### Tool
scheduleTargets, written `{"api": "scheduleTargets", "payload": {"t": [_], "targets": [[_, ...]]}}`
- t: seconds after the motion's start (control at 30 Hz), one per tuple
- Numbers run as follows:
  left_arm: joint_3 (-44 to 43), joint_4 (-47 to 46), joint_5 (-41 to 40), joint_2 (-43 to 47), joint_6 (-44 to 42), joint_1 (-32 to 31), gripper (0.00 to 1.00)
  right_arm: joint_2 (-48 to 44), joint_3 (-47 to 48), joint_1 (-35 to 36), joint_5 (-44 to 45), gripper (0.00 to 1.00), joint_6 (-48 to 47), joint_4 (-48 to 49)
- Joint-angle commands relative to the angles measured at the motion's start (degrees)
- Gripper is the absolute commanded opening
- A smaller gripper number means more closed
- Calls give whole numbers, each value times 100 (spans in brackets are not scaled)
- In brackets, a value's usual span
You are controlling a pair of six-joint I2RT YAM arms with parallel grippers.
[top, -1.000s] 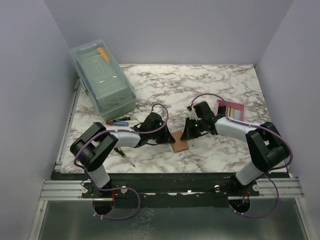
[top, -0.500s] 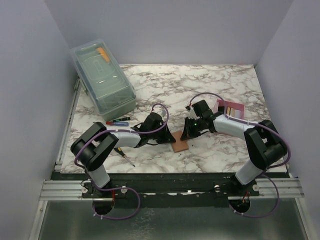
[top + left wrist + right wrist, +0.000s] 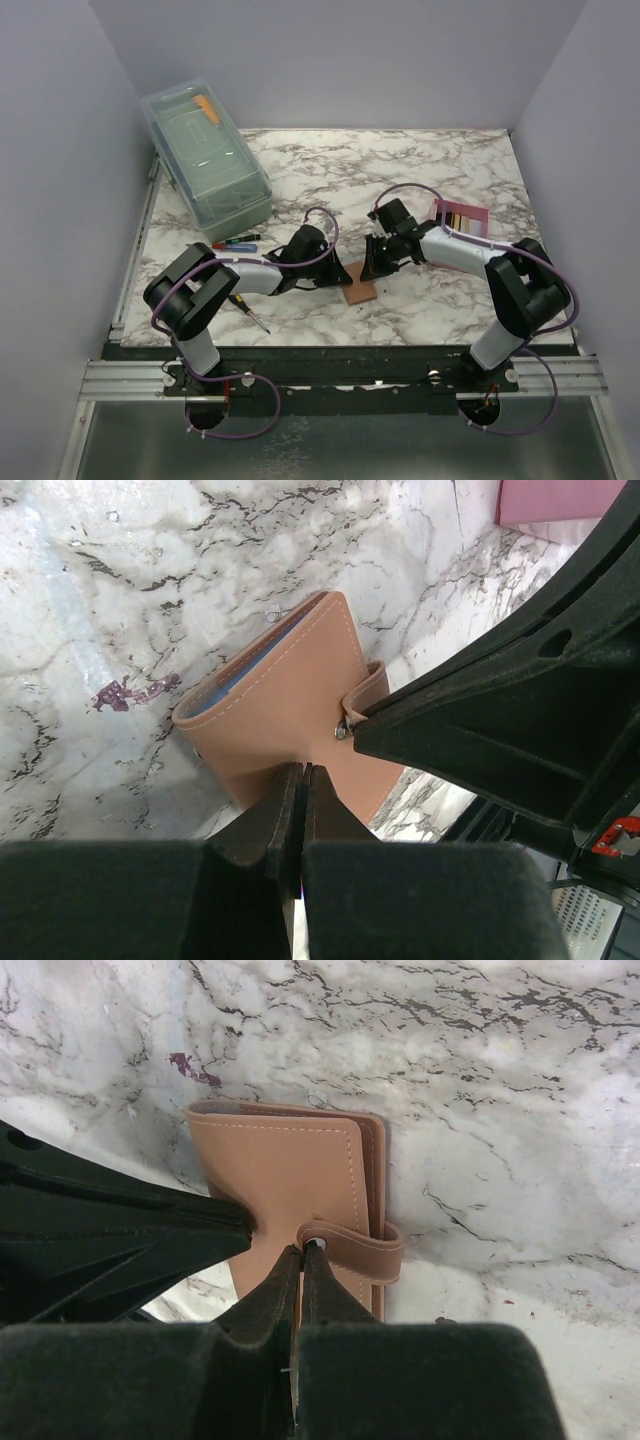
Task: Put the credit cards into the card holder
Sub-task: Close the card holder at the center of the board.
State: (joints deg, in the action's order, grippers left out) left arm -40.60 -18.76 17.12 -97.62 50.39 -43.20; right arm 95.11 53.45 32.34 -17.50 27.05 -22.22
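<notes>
Marble table [image 3: 470, 170], tan card holder [image 3: 285, 705], left hand [image 3: 303, 772] closed, right hand [image 3: 302, 1252] closed, both touching it

Tan card holder [image 3: 290, 1175] lies closed on marble table [image 3: 520, 1110], strap [image 3: 365, 1250] wrapped over its right edge. Right gripper [image 3: 301, 1255] fingers pressed together, tips at the strap's snap. Left gripper [image 3: 235, 1228] tip touches the cover from the left. Small purple stain [image 3: 195, 1068] nearby.
</notes>
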Motion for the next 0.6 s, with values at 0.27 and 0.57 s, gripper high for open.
{"api": "scheduleTargets", "payload": {"t": [0.27, 0.57], "targets": [[217, 4, -80, 14, -55, -10, 0, 889, -231, 708, 1694, 0, 1045, -1094], [430, 110, -224, 574, -143, 22, 0, 1515, 383, 1032, 2293, 0, 1661, -1808]]}}
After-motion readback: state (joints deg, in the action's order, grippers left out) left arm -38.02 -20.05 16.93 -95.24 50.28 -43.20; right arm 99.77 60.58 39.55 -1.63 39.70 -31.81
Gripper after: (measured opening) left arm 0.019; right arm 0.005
